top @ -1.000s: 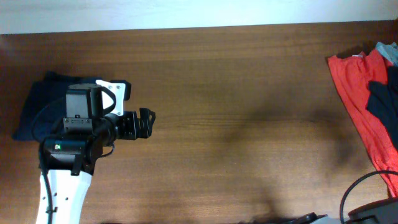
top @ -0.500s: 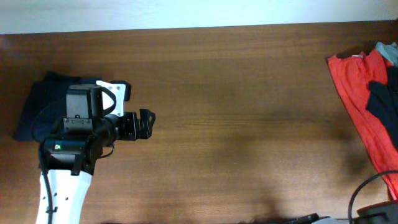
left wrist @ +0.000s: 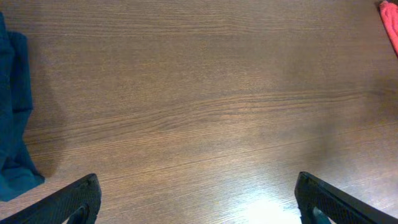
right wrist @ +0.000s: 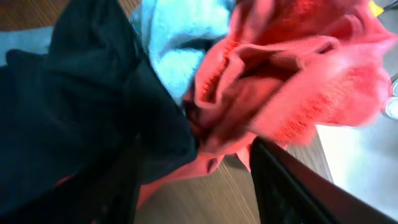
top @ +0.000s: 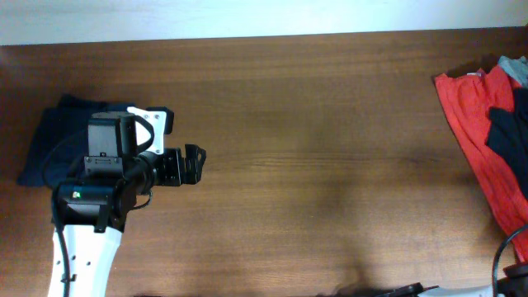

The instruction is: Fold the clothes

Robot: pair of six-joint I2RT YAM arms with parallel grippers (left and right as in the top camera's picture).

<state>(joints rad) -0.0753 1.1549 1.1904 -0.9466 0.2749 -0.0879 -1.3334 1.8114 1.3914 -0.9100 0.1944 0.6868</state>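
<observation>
Red garment crumpled far right, black T-shirt atop, navy garment left

Red garment partly beyond right edge

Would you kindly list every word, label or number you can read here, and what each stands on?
None can be read. The navy garment, red garment, black garment and table show no print; a small green mark on the left arm is too small to read.
</observation>
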